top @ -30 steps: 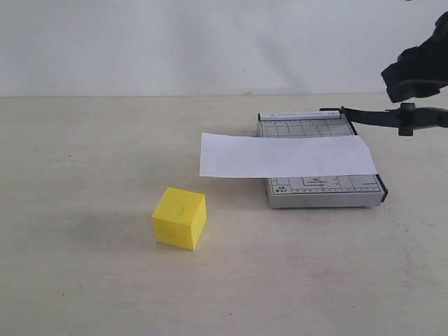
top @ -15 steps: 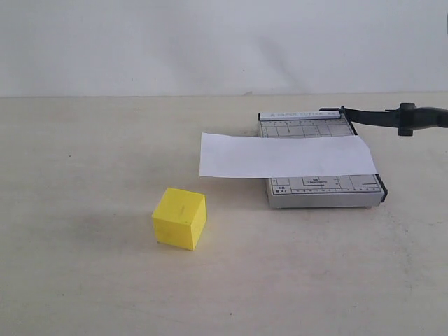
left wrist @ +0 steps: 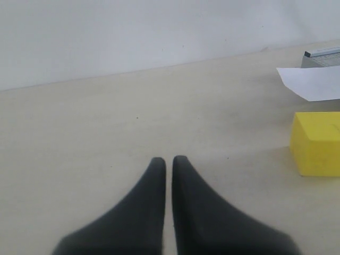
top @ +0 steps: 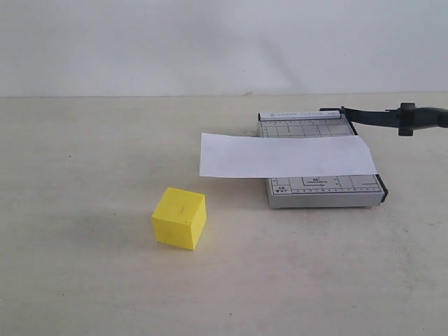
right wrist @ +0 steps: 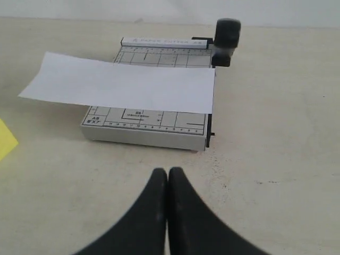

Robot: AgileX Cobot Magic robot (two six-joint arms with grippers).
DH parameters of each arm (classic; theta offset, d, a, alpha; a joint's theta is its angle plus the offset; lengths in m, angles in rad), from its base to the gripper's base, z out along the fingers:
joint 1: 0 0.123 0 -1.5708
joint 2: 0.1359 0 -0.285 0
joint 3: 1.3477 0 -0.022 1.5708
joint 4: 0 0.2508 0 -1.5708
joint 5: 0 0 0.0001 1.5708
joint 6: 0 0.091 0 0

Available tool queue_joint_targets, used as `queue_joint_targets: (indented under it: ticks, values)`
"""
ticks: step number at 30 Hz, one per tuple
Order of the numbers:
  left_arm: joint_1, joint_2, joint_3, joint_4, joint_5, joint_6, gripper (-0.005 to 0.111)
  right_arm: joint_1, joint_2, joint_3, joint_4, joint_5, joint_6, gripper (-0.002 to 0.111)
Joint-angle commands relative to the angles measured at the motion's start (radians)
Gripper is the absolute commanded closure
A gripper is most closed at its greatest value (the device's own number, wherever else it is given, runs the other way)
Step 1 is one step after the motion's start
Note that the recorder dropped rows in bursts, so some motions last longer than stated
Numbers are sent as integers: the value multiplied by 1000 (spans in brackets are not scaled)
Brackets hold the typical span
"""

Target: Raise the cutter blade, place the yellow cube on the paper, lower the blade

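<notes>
Yellow cube (left wrist: 317, 143) near left pincer (left wrist: 169, 159), not touching

The cutter base (top: 325, 191) is showing a smooth grey face, metal by its look, printed with fine dark grid lines. Across it the paper (top: 283, 156) is lying plain white and matt. At the base's far corner the cutter blade (top: 378, 117) is looking dull black, its rounded handle like plastic. Well apart from the base, the yellow cube (top: 179, 218) is presenting matt, even faces. The table (top: 84, 140) under the base is appearing pale, matt and faintly speckled.
</notes>
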State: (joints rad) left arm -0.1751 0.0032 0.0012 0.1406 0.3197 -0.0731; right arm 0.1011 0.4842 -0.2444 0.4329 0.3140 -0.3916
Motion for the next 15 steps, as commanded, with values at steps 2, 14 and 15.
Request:
queue_joint_targets:
  ticks: [2,14,15]
  values:
    - [2,-3,-1,2,-9,1,102,1,-8,12,7,-46,63,108]
    - [2,-3,-1,2,-9,1,102,1,-8,12,7,-125,111,108]
    - [2,-3,-1,2,-9,1,102,1,-8,12,7,-143,120,108]
